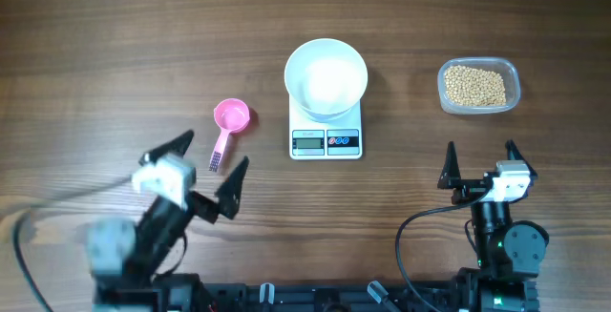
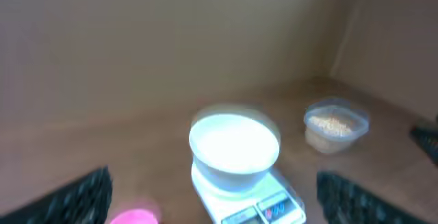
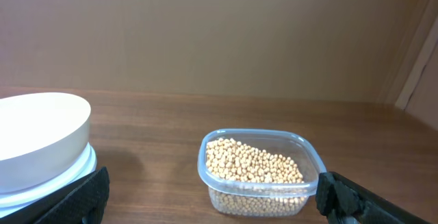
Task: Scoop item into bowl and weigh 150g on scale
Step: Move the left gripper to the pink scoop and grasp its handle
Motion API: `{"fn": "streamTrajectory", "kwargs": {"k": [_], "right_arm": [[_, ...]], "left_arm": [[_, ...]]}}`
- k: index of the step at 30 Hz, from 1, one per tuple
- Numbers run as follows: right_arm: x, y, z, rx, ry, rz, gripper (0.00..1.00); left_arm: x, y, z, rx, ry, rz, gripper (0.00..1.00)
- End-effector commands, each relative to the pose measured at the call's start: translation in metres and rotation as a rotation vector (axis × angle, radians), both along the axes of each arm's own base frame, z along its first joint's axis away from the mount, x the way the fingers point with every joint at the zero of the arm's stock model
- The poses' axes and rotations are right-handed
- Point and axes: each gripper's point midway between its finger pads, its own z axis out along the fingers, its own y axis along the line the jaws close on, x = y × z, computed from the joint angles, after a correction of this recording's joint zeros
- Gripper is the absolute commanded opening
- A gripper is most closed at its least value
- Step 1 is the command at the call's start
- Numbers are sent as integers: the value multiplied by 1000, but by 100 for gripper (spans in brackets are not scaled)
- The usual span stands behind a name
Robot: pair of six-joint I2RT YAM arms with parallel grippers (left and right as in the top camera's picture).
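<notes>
Overhead view: a smooth, round white bowl [image 1: 326, 78] sits on a small flat white kitchen scale [image 1: 326, 142] at the middle of a dark wood-grain counter [image 1: 115, 45]. The bowl covers the platform, so only the front strip with its grey display and dark button panel shows. The digits are too small to read, and the bowl's inside looks plain white.

Small round tan soybeans [image 1: 475, 85] lie heaped in a clear, rounded-rectangular plastic tub [image 1: 516, 75] to the right of the scale and apart from it. A pink plastic scoop [image 1: 230, 117] with a round cup and a short handle lies left of the scale, its handle pointing toward the near edge.

The left arm's fingers [image 1: 234, 183], black and tapered, are spread wide, with the end of the scoop's handle showing in the gap between their tips. No contact is visible, and their height above the counter cannot be judged. That arm is smeared with blur in the overhead view, and its base is cut off at the lower edge.

The right arm's fingers [image 1: 448, 164] are likewise spread wide and hold nothing, near the front edge below the tub.

The left wrist view is soft throughout: bowl, scale and tub read only as pale shapes, and the scoop as a pink smudge at the bottom edge. The right wrist view is sharp on the beans, while the bowl is cropped at the left edge.
</notes>
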Motion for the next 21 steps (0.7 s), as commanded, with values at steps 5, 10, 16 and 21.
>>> {"fn": "streamTrajectory", "kwargs": {"k": [5,10,16,21], "right_arm": [[0,3,2,-15,-9,16,100],[0,3,2,-15,-9,16,100],[0,3,2,-15,-9,16,100],[0,3,2,-15,-9,16,100]], "left_arm": [[55,6,-37,131,487,-12,100],[81,24,-80,-19,729,174,100],[89,76,-113,-190,896,395,100],[82,87,-137,-215,1006,435,100]]}}
